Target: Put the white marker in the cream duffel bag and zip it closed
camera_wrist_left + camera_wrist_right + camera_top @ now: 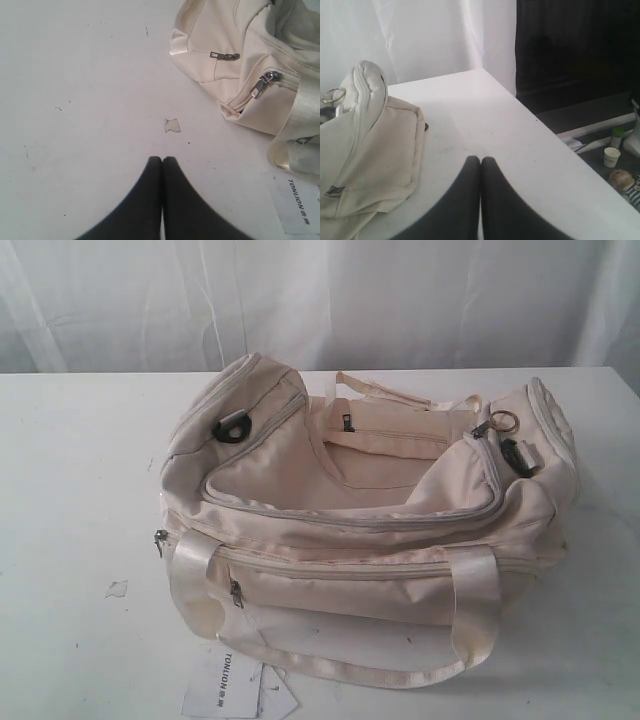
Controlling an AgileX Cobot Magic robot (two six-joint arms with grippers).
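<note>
Left gripper (162, 159) and right gripper (480, 159), jaws closed, empty, above white table (70, 490); cream duffel bag (380, 585) near each.

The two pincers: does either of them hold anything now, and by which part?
Nothing is held. The left pincer and the right pincer are both shut, tips together with nothing between them, above the white table.

Big cream duffel bag (380, 540) sits mid-frame on white table (70, 490), top sagging inward. Shiny strap handle (470, 640) loops toward lower edge. White paper tag (225, 680) at bottom, left of centre. Tiny scrap (117, 588) lower left. Pale curtain (300, 300) across top.
</note>
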